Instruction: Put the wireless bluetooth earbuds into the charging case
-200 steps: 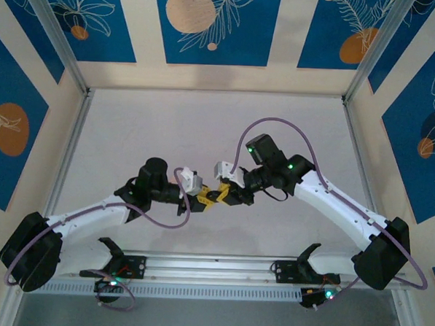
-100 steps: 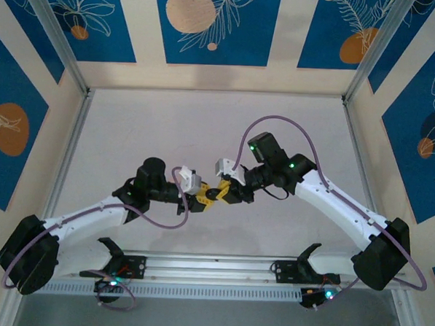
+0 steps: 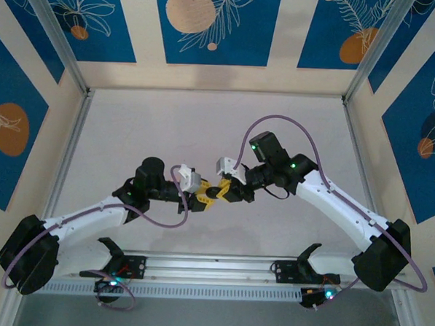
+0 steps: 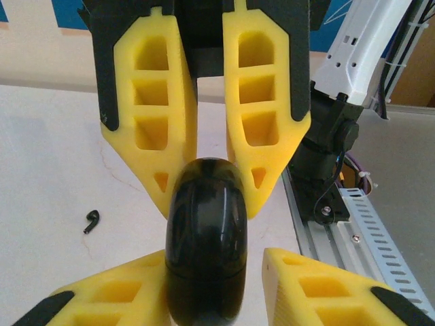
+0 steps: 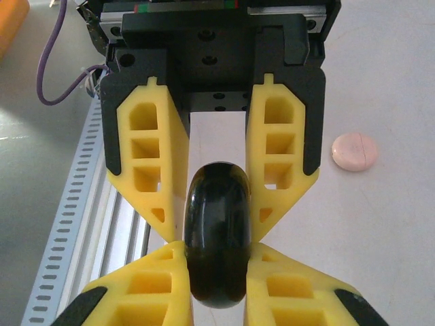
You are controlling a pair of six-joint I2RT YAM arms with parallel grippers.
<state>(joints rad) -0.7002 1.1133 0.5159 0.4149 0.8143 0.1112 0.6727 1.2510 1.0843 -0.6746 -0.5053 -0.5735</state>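
A glossy black round charging case (image 5: 217, 238) hangs edge-on above the table between my two grippers, which meet nose to nose at mid-table (image 3: 211, 194). My right gripper (image 5: 217, 246) is shut on the case, both yellow pads pressing its sides. My left gripper (image 4: 216, 252) straddles the same case (image 4: 207, 238) from the opposite side: one pad touches it, the other stands a small gap away. The case looks closed, with only a thin seam showing. One tiny black earbud (image 4: 92, 221) lies on the white table to the left. The other earbuds are out of view.
A closed pale pink round case (image 5: 353, 151) lies on the table off to one side. The perforated metal rail (image 3: 212, 268) runs along the near edge. Blue patterned walls enclose the white table (image 3: 168, 131).
The joined grippers and the case have risen slightly. The left wrist has not moved sideways.
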